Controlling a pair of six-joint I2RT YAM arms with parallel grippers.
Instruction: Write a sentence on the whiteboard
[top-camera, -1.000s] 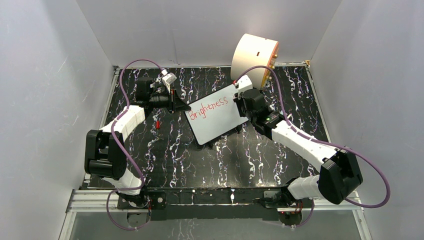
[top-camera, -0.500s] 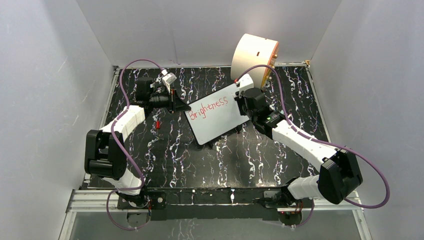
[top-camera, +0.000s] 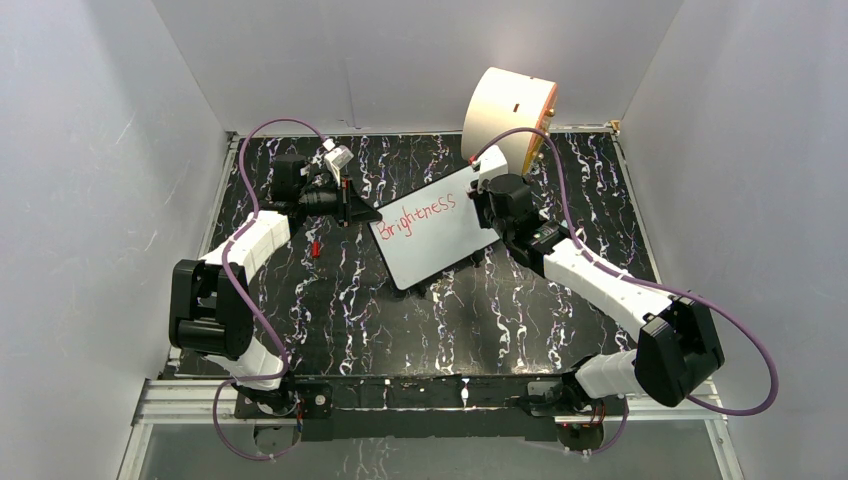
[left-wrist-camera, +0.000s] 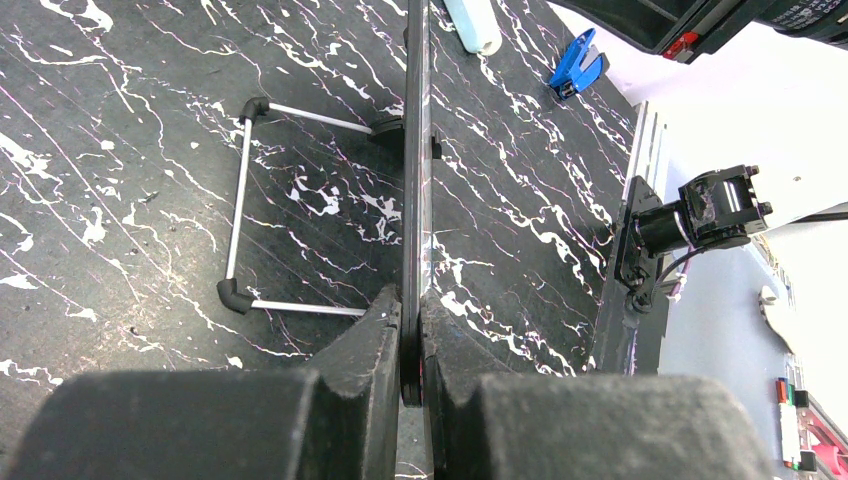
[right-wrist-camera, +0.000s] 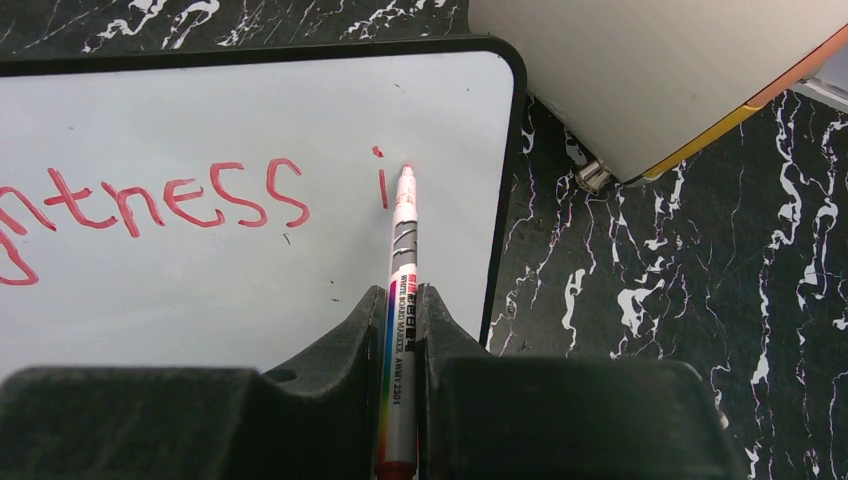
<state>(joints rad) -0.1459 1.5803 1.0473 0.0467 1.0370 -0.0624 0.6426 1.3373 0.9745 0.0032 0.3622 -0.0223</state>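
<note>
Whiteboard (top-camera: 432, 228) is propped at an angle mid-worktop (top-camera: 500, 320). Left fingers (left-wrist-camera: 385, 325) are pinched shut on its left edge, steadying it. Right fingers (right-wrist-camera: 362, 315) are clamped on the marker (right-wrist-camera: 400, 240). Sentence (right-wrist-camera: 170, 195) reads "Brightness i", tip just right of the "i". Next is probably the "n": little room before the right rim, so keep strokes tight.

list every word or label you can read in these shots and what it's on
"Brightness": red handwriting on the whiteboard.
"i": a lone red letter after that word, beside the tip of the marker.
"WHITE BOARD MARKER": printed along the marker's barrel.
A second line of print on the barrel is too small to read with confidence.
Nothing else is legible.
</note>
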